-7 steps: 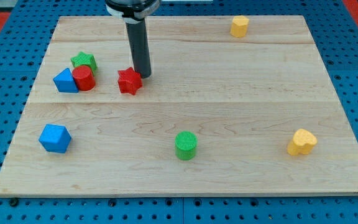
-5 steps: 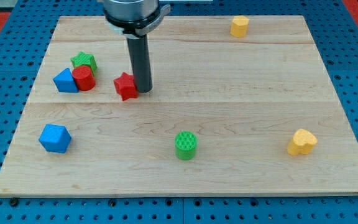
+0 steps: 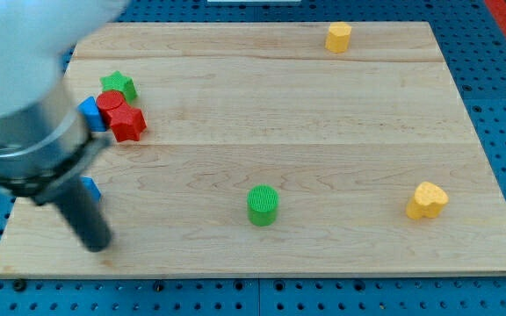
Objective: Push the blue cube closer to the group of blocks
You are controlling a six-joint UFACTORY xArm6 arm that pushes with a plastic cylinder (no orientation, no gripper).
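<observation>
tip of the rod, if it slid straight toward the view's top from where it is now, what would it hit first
Most likely the blue cube, just above my tip and mostly hidden behind the rod. Past it sit the red star and the rest of the group. Depth is unclear, so it could slip past the cube's right edge.

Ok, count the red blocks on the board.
2, both in the cluster at the view's upper left: a red cylinder and, touching it on the lower right, a red star. The arm may hide others.
</observation>
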